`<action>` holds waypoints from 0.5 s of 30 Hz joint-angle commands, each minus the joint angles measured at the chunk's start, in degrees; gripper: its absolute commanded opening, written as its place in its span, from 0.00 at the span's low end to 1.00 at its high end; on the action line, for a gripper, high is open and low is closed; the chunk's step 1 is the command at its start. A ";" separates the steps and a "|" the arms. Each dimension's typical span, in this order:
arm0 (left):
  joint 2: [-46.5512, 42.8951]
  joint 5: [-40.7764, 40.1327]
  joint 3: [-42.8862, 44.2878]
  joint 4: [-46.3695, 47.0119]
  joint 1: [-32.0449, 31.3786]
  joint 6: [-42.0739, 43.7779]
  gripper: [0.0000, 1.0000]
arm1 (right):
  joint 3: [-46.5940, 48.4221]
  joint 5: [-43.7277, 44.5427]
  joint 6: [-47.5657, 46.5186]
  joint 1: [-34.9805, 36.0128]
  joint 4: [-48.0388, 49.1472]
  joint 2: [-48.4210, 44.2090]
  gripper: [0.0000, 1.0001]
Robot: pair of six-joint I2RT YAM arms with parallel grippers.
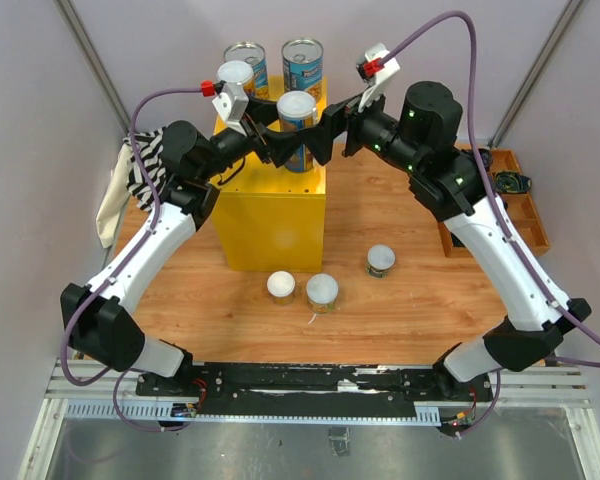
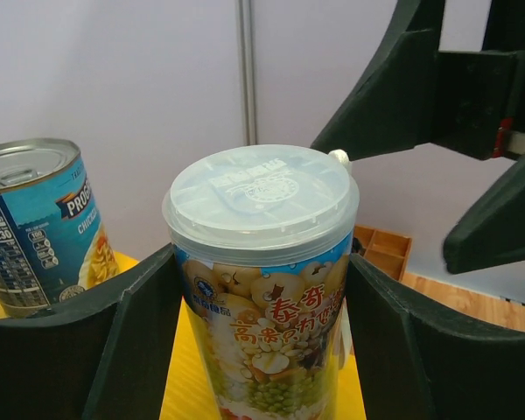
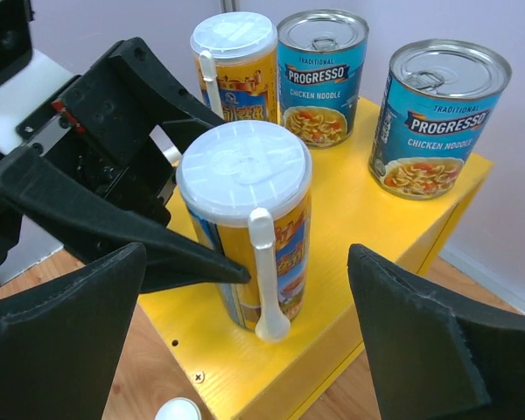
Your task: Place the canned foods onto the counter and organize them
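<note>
My left gripper is shut on a tall yellow-and-blue can with a white plastic lid, which stands upright on the counter, near the front of its top. In the left wrist view the black fingers press both sides of this can. My right gripper hangs open just right of it, its jaws wide on either side of the can without touching. At the counter's back stand another white-lidded can and two blue Progresso cans. Three short cans sit on the table.
A brown compartmented wooden tray lies at the right edge of the table. A black-and-white striped cloth hangs at the left behind my left arm. Grey walls close in the back and both sides.
</note>
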 commanded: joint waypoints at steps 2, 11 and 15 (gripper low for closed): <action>-2.62 -2.17 -0.71 -0.81 -0.53 0.87 0.61 | 4.25 -3.36 1.14 -1.39 3.60 3.35 0.98; -2.94 -2.10 -0.98 -2.38 -0.59 1.42 0.79 | 7.02 -5.74 1.45 -1.98 4.06 7.29 0.99; -2.89 -1.97 -1.26 -2.19 -0.60 1.38 0.83 | 7.73 -7.44 2.14 -2.56 4.14 8.40 0.95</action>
